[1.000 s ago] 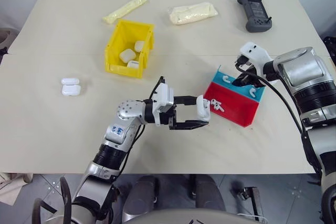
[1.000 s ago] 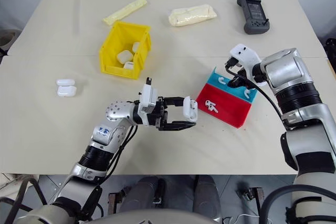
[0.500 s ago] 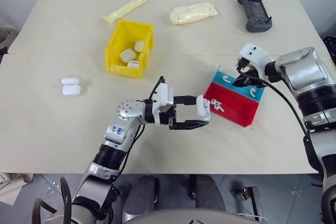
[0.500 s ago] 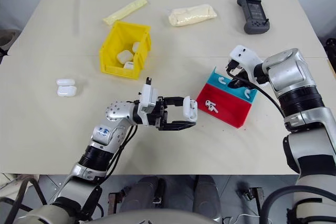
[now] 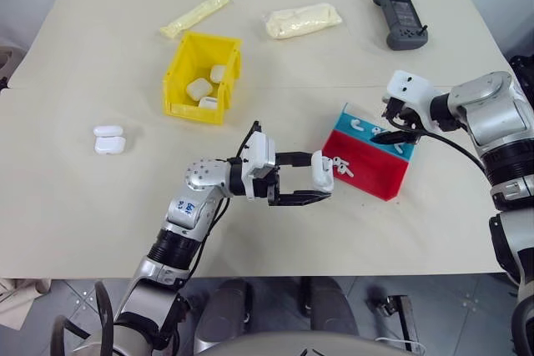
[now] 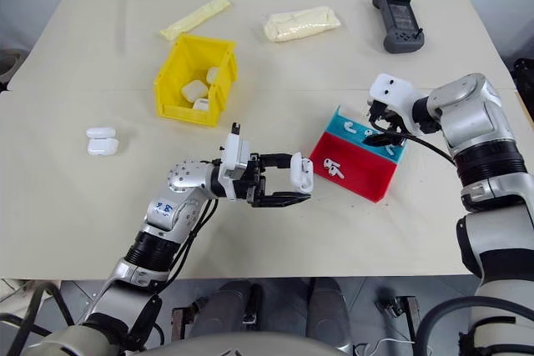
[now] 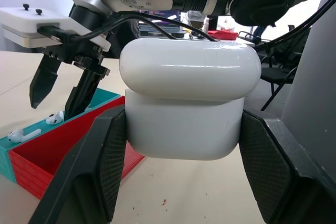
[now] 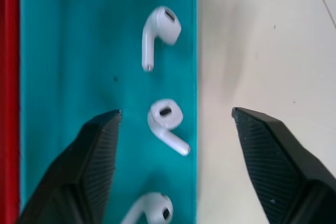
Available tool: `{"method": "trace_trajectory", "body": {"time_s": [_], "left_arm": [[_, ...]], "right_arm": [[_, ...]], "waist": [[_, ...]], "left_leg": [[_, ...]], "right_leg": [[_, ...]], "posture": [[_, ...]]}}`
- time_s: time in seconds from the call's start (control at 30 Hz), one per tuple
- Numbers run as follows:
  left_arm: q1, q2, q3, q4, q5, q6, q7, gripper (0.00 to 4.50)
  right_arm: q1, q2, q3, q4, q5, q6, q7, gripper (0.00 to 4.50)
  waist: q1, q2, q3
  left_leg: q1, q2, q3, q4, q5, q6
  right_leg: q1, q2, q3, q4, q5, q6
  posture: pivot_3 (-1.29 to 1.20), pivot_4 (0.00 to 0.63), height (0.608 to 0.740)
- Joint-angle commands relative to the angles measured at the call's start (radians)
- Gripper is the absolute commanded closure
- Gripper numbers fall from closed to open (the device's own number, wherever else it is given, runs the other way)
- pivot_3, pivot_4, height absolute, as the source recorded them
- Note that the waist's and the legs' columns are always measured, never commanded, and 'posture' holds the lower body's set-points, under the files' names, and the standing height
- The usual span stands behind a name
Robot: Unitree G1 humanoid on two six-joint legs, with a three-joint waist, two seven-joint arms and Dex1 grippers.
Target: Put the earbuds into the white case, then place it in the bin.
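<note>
Since a second ago our right gripper (image 8: 173,129) has rolled at the wrist and spread its fingers wide; it hangs over the tray's (image 5: 371,174) teal section, an earbud (image 8: 165,121) lying between the fingers, untouched. Nearest us, our left gripper (image 5: 315,184) hasn't moved, clamped tight on the white case (image 7: 188,98), lid open, held above the table (image 5: 75,206) just beside the tray's red end. More earbuds (image 5: 345,169) lie there. Farther back-left, the bin (image 5: 203,77) holds three cases. One case sits far left. Pouches (image 5: 303,19) and a controller (image 5: 400,16) lie along the far edge.
</note>
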Motion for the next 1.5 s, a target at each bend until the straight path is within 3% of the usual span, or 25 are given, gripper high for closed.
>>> {"method": "trace_trajectory", "body": {"time_s": [0.03, 0.5, 0.6, 0.7, 1.1, 1.2, 1.3, 1.5], "left_arm": [[0.002, -0.006, 0.004, -0.032, -0.007, -0.012, 0.004, 1.71], [0.009, 0.005, 0.008, -0.052, -0.010, -0.005, 0.017, 1.71], [0.012, 0.007, 0.008, -0.056, -0.010, -0.003, 0.020, 1.71], [0.014, 0.010, 0.008, -0.060, -0.012, -0.001, 0.021, 1.71], [0.015, 0.015, 0.012, -0.060, -0.016, -0.002, 0.021, 1.71], [0.014, 0.015, 0.012, -0.060, -0.016, -0.002, 0.021, 1.71], [0.014, 0.016, 0.013, -0.060, -0.016, -0.001, 0.021, 1.71], [0.012, 0.018, 0.014, -0.058, -0.017, -0.001, 0.018, 1.71]], "right_arm": [[-0.034, -0.022, -0.020, 0.032, -0.031, -0.055, 0.020, 1.09], [-0.081, 0.045, -0.025, 0.182, -0.070, -0.206, 0.055, 1.09], [-0.086, 0.049, -0.020, 0.197, -0.083, -0.218, 0.060, 1.70], [-0.089, 0.053, -0.021, 0.205, -0.093, -0.217, 0.059, 2.66], [-0.091, 0.063, -0.026, 0.216, -0.105, -0.237, 0.060, 2.66], [-0.087, 0.066, -0.029, 0.212, -0.108, -0.239, 0.065, 3.19], [-0.088, 0.068, -0.031, 0.216, -0.113, -0.242, 0.063, 4.01], [-0.086, 0.070, -0.040, 0.212, -0.114, -0.239, 0.060, 4.01]], "waist": [[-0.004, 0.000, 0.000], [-0.006, 0.000, 0.000], [-0.006, 0.000, 0.000], [-0.006, 0.000, 0.000], [-0.006, 0.000, 0.000], [-0.007, 0.000, 0.000], [-0.007, 0.000, 0.000], [-0.007, 0.000, 0.000]], "left_leg": [[0.000, 0.000, 0.000, 0.000, 0.000, 0.000], [0.000, 0.001, 0.000, 0.000, 0.000, 0.000], [0.000, 0.001, 0.000, 0.000, 0.000, 0.000], [0.001, 0.001, 0.000, 0.000, 0.000, 0.000], [0.001, 0.001, 0.000, 0.000, 0.000, -0.001], [0.001, 0.001, 0.000, 0.000, 0.000, -0.001], [0.001, 0.001, 0.000, 0.000, 0.000, -0.001], [0.001, 0.001, 0.000, 0.000, 0.000, -0.001]], "right_leg": [[0.000, 0.000, 0.000, 0.000, 0.000, 0.000], [0.000, 0.000, 0.000, 0.000, 0.000, 0.000], [0.000, 0.000, 0.000, 0.000, 0.000, 0.000], [0.000, 0.000, 0.000, 0.000, 0.000, 0.000], [0.000, 0.000, 0.000, 0.000, 0.000, 0.000], [0.000, 0.000, 0.000, 0.000, 0.000, 0.000], [0.000, 0.000, 0.000, 0.000, 0.000, 0.000], [0.000, 0.000, 0.000, 0.000, 0.000, 0.000]], "posture": [[0.00, 0.150, 0.740], [0.00, 0.150, 0.740], [0.00, 0.150, 0.740], [0.00, 0.150, 0.740], [0.00, 0.150, 0.740], [0.00, 0.150, 0.740], [0.00, 0.150, 0.740], [0.00, 0.150, 0.740]]}}
